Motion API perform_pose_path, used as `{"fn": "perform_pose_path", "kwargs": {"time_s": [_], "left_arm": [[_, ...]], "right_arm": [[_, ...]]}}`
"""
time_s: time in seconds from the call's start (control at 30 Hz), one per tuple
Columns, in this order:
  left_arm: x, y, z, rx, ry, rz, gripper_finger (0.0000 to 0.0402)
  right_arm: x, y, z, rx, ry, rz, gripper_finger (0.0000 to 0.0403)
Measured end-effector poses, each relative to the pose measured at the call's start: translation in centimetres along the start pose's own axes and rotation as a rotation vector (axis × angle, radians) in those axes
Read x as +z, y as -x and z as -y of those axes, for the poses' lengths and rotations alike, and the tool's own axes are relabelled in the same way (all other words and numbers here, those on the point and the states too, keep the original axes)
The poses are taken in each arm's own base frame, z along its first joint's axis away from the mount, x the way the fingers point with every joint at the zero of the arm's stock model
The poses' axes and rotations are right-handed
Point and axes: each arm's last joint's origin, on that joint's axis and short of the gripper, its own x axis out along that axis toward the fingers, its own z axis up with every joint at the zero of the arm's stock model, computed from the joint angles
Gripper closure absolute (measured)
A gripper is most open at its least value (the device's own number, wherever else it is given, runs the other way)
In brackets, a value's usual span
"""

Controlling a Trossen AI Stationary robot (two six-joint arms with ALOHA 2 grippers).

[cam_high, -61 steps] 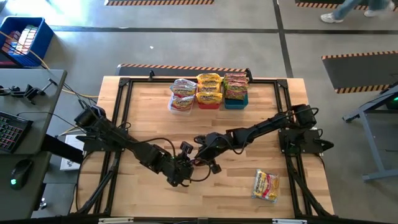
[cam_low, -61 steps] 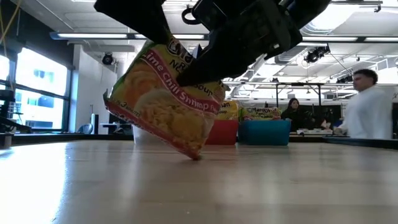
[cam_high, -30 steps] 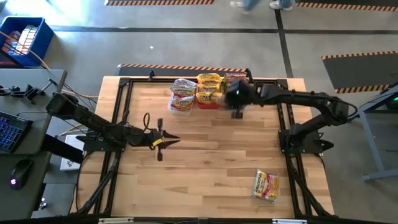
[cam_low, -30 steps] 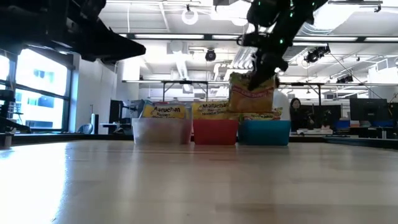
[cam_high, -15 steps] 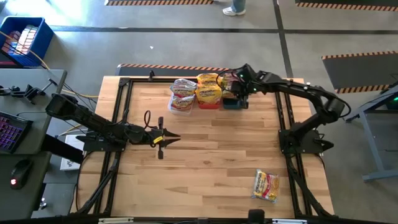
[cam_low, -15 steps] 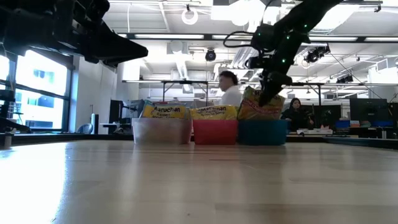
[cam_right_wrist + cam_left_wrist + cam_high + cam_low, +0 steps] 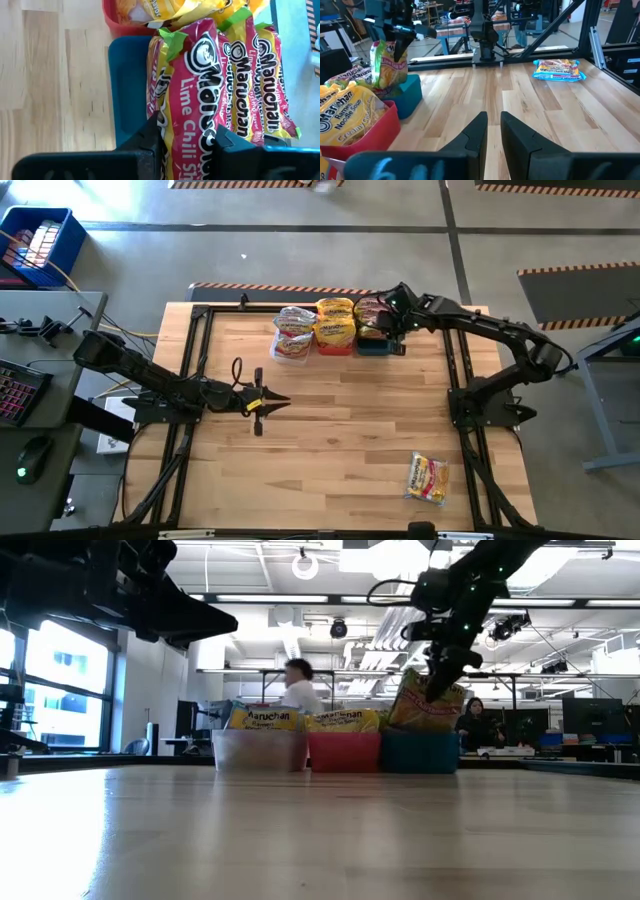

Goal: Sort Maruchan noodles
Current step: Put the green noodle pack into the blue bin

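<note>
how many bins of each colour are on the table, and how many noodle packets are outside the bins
clear bin: 1
red bin: 1
teal bin: 1
loose Maruchan packet lying on the table: 1
Lime Chili Maruchan packet held by the right gripper over the teal bin: 1
total: 3 bins, 2 packets outside them, 5 things

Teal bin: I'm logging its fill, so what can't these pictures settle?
- Teal bin: low view shows only its wall, so packet count is hidden.
- High view: right tool covers part of it.
- Right wrist view: held packet runs off the edge, hiding part of the bin floor.
- Lone packet: flavour too small.
</note>
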Motion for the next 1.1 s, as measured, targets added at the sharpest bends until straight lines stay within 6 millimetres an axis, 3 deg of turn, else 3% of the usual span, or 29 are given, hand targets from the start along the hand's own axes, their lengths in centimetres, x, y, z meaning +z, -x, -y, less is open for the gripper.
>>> {"fn": "perform_pose_path", "kwargs": {"time_s": [0.23,0.83,1.1], "left_arm": [[0.1,0.0,0.0,0.001,0.008,0.007,0.0355],[0.1,0.0,0.0,0.001,0.003,0.013,0.0355],[0.1,0.0,0.0,0.001,0.003,0.013,0.0355]], "right_arm": [[-0.1,-0.9,-0.2,0.034,0.017,-0.032,0.0336],[0.0,-5.9,-0.2,0.083,0.044,-0.11,0.0336],[0.9,-6.3,-0.5,0.025,0.071,-0.082,0.0323]]}}
